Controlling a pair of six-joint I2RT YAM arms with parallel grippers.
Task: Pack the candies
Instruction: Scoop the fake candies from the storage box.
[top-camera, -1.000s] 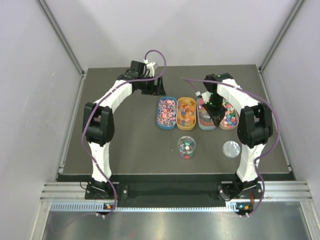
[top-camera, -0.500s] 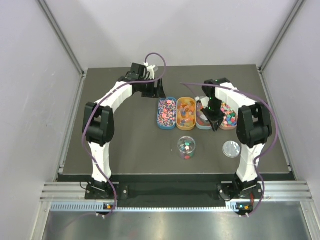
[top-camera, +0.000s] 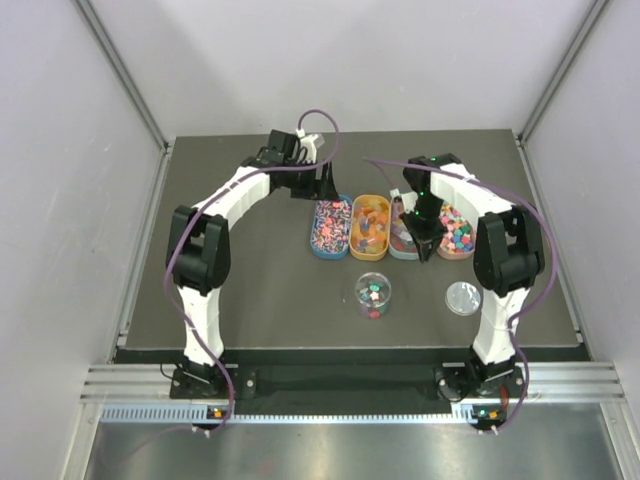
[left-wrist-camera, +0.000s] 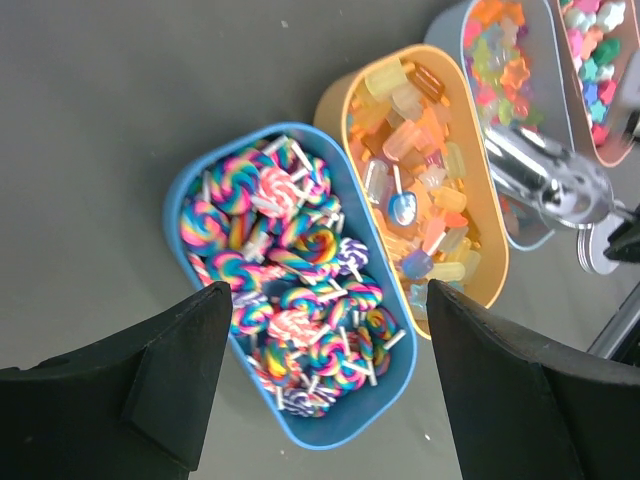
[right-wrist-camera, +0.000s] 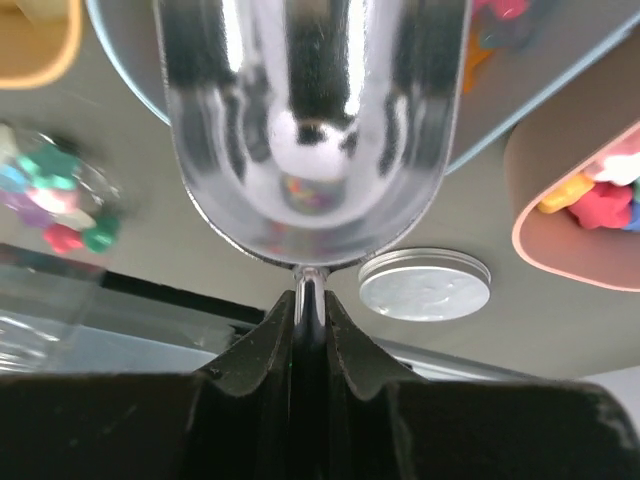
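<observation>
Scoop (right-wrist-camera: 310, 130) handle pinched in right gripper (right-wrist-camera: 308, 310), bowl seemingly empty; left gripper (left-wrist-camera: 325, 335) spread wide. Next likely: dig into candies (left-wrist-camera: 280, 250), tip into centre jar (top-camera: 373, 296).

Bare tabletop (left-wrist-camera: 100, 150) lies left of the blue tray (left-wrist-camera: 345, 435) below my spread left fingers (left-wrist-camera: 120, 400). The orange tray (left-wrist-camera: 335, 95) crowds its right side, and the metal scoop (left-wrist-camera: 545, 180) hangs over the grey tray (left-wrist-camera: 522, 238).

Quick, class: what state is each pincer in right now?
Left pincer: open, holding nothing.
Right pincer: shut on the handle of the metal scoop.
</observation>
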